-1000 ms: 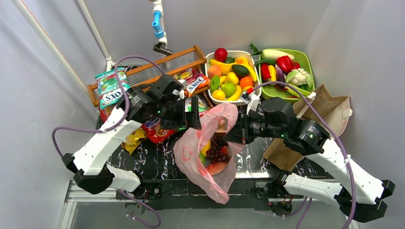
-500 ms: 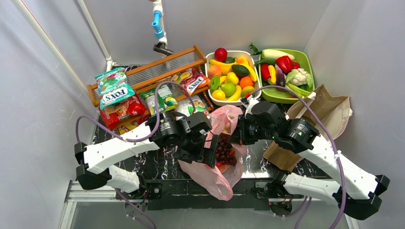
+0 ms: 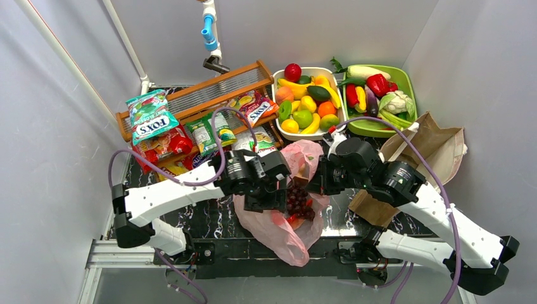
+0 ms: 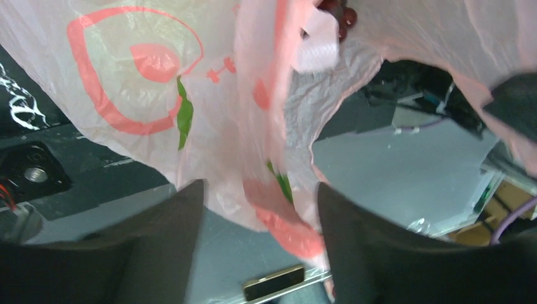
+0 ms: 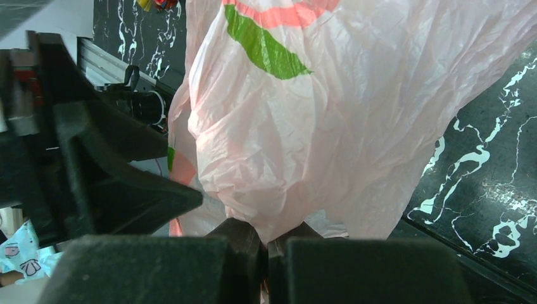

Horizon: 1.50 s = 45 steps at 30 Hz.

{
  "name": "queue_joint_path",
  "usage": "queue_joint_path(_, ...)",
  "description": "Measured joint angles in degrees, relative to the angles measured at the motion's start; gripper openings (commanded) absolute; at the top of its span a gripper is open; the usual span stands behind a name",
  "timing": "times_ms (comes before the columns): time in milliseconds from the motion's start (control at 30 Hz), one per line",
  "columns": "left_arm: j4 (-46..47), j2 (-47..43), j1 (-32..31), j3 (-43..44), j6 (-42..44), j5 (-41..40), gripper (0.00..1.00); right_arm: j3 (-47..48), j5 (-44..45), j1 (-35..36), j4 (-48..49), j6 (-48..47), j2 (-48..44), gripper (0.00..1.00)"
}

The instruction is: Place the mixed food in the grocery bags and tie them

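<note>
The pink rose-printed bag (image 3: 285, 237) lies at the table's near middle, its mouth facing up. Dark purple grapes (image 3: 299, 200) and a red piece show inside it. My right gripper (image 3: 315, 185) is shut on the bag's right rim; the right wrist view shows the bunched film (image 5: 329, 114) pinched between the closed jaws (image 5: 266, 244). My left gripper (image 3: 273, 201) is at the bag's left rim, open. In the left wrist view loose bag film (image 4: 126, 76) hangs between its spread fingers (image 4: 259, 215). The brown paper bag (image 3: 437, 149) lies at the right.
Foil snack packets (image 3: 152, 117) lie by a wooden rack (image 3: 215, 88) at back left. A white fruit basket (image 3: 274, 95) and a green vegetable tray (image 3: 410, 85) stand at the back. Grey walls close in on both sides.
My left arm swung from the bag's back-left rim down to its near-left side. The bag's mouth has narrowed. My right gripper kept its hold on the rim.
</note>
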Motion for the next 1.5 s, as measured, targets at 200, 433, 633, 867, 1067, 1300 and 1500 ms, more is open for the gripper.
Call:
queue_joint_path(200, 0.24, 5.57, 0.72, 0.04, -0.04, -1.53, 0.0, -0.2, 0.55, 0.0, -0.74, 0.28, -1.38, 0.01)
queue_joint_path(433, -3.43, 9.7, 4.76, 10.29, 5.03, -4.02, 0.0, 0.39, 4.48, 0.0, -5.73, 0.24, -4.52, 0.01)
queue_joint_path(633, -2.47, 10.82, 11.52, 19.58, 13.44, -3.85, 0.0, 3.69, 9.38, 0.0, -11.65, 0.28, -8.0, 0.01)
queue_joint_path(867, -0.42, 20.63, 13.38, 33.59, 24.48, 0.2, 0.0, 7.78, 13.97, 0.0, -19.23, 1.2, -10.71, 0.01)
queue_joint_path(1067, -3.74, 29.88, 13.38, 44.39, 30.49, 0.0, 0.27, 7.5, 15.21, 0.0, -21.18, 2.56, -14.12, 0.01)
queue_joint_path(1300, -14.49, 29.66, 13.22, 45.16, 27.82, -3.58, 0.98, 4.87, 13.03, 0.0, -19.39, 1.77, -10.56, 0.01)
queue_joint_path(1500, -19.37, 26.1, 10.29, 43.1, 22.73, -5.81, 0.98, 4.9, 12.15, 0.0, -16.0, -0.28, -6.16, 0.01)
